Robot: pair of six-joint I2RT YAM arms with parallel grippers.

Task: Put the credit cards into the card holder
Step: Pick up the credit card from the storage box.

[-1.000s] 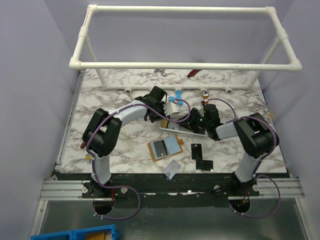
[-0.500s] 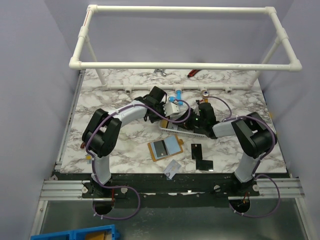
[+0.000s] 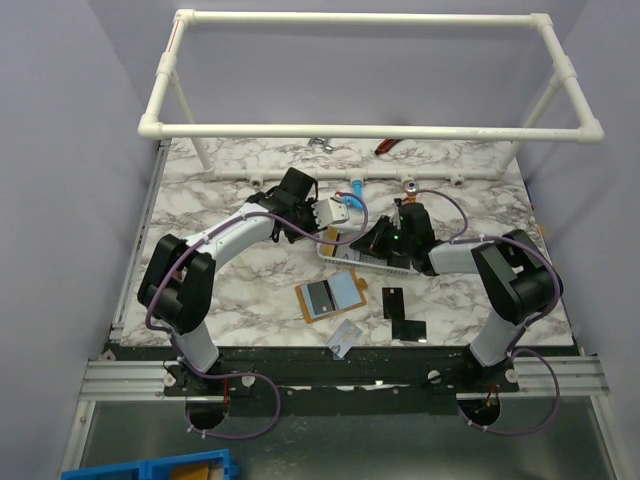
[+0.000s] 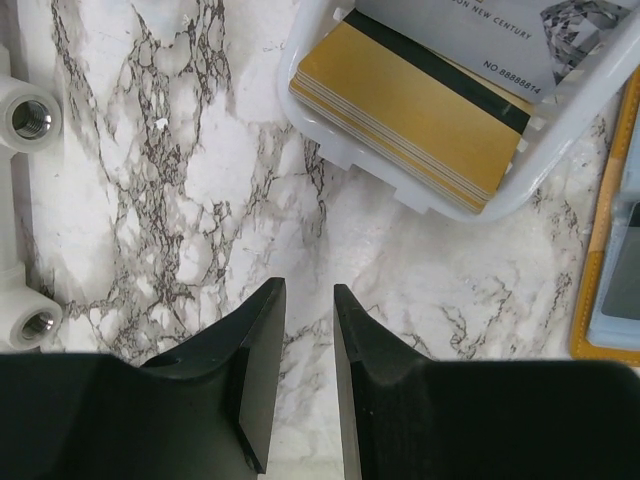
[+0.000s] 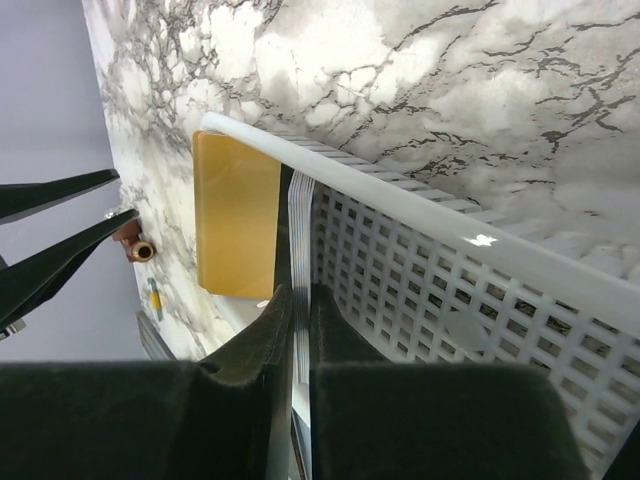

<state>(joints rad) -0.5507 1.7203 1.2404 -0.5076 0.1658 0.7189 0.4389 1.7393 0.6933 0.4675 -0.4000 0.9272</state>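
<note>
My right gripper (image 5: 300,290) reaches into the white mesh basket (image 5: 420,200) and is shut on the edge of a thin silvery credit card (image 5: 301,230) standing upright. A yellowish-gold card (image 5: 237,215) lies just beside it. In the left wrist view a stack of gold cards (image 4: 415,115) sits in the basket corner. My left gripper (image 4: 305,290) hovers over bare marble short of the basket, its jaws narrowly open with nothing between them. The orange card holder (image 3: 330,295) lies open on the table in front of the basket, with two black cards (image 3: 400,312) to its right and a silvery-white card (image 3: 345,340) near the front edge.
A white pipe frame (image 3: 370,130) spans the back of the table, with pipe fittings (image 4: 30,120) along the marble there. Small tools (image 3: 385,147) lie at the far edge. Purple walls close in both sides.
The right gripper has shut on the silvery card in the basket. The left arm has pulled back to the left, away from the basket, its jaws unchanged.
</note>
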